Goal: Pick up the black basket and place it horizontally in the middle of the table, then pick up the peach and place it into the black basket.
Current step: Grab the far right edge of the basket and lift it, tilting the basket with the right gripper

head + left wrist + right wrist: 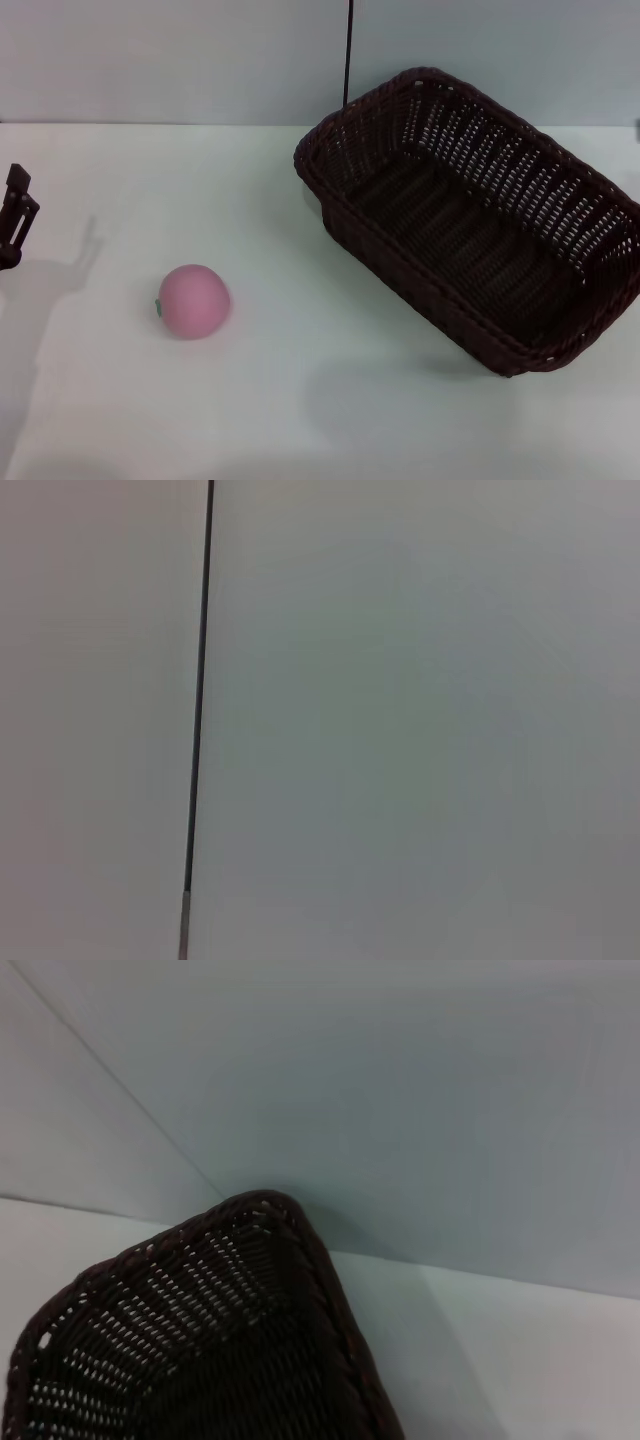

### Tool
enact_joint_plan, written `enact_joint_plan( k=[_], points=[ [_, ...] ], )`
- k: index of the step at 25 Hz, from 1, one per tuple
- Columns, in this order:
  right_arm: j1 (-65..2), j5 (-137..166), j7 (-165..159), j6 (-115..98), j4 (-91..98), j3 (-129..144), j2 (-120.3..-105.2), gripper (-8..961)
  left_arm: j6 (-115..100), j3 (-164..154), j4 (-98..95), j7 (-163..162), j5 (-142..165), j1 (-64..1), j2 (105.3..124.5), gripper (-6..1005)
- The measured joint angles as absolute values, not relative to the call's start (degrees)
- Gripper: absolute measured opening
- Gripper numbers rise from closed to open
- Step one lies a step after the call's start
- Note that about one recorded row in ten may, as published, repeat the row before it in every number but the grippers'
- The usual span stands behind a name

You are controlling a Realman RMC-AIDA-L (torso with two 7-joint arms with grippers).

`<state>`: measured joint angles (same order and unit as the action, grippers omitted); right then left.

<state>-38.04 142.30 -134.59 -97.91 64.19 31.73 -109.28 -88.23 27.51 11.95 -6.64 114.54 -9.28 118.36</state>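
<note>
The head view looks forward and down from above onto the table (300, 400), taking in the peach (194, 301) at the near left, the black basket (470, 220) lying askew at the right, and the wall behind. The left gripper (15, 215) just enters at its left edge.

The left wrist view faces a plain pale wall, crossed only by a thin dark line (200, 700).

The right wrist view sits close and low over one rim corner of the black basket (200, 1330), facing the wall. It shares that basket, the table (520, 1360) and the wall with the head view.
</note>
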Motion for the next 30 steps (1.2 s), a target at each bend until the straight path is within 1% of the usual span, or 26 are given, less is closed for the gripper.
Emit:
enact_joint_plan(
  k=[9,13,18,20,27,30],
  points=[
    [-41.19,140.79,-128.54,-82.69,49.90,37.98,-112.13,661,-88.27,27.32,12.03,-6.68,114.56,-9.48,118.39,807],
    [-42.55,140.65,-125.94,-78.52,45.03,38.08,-112.88,654,-88.23,27.27,12.12,-6.68,114.60,-9.65,118.48,806],
    [-42.95,140.07,-123.60,-75.19,42.78,38.11,-114.16,645,-88.19,27.25,12.30,-6.68,114.51,-9.67,118.48,804],
    [-42.98,140.06,-123.14,-74.55,42.20,38.17,-114.45,641,-88.11,27.24,12.35,-6.68,114.37,-9.67,118.48,803],
    [-43.11,140.24,-122.65,-74.57,41.60,38.20,-114.52,628,-88.09,27.24,12.48,-6.68,114.31,-9.67,118.47,800],
    [-42.62,140.43,-122.16,-74.59,42.30,38.42,-114.63,510,-88.15,27.25,12.54,-6.69,114.29,-9.66,118.48,799]
  ],
)
